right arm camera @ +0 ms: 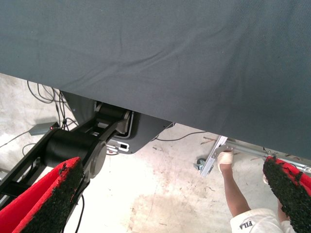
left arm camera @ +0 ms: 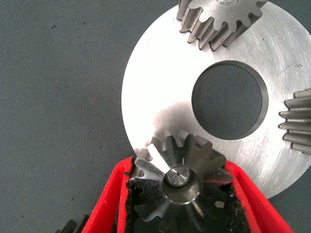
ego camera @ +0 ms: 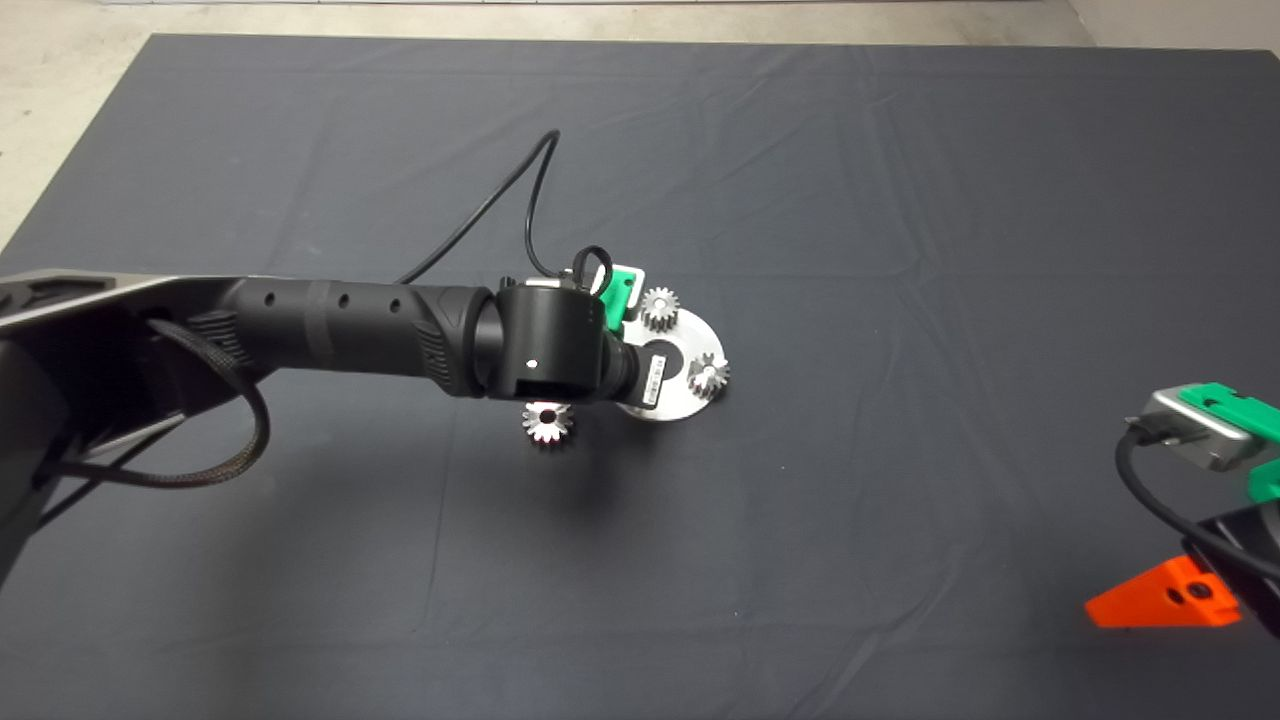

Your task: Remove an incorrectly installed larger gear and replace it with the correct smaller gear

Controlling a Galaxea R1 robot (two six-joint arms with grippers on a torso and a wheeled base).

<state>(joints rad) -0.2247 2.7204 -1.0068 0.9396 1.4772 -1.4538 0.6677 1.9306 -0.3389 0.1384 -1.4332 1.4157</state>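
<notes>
Smaller gear: hidden in the head view under the left end effector (ego camera: 620, 290), which hangs over the round steel plate (ego camera: 690, 340). The larger gear (ego camera: 547, 422) lies on the bench mat just beside the plate, likely set aside.

Left wrist view — the smaller gear (left arm camera: 184, 150) sits clamped between both pads, a peg showing in its bore, probably for seating.

Right wrist view — the right end effector (right arm camera: 167, 194) is parked off the mat's edge, fingers wide apart and empty.
</notes>
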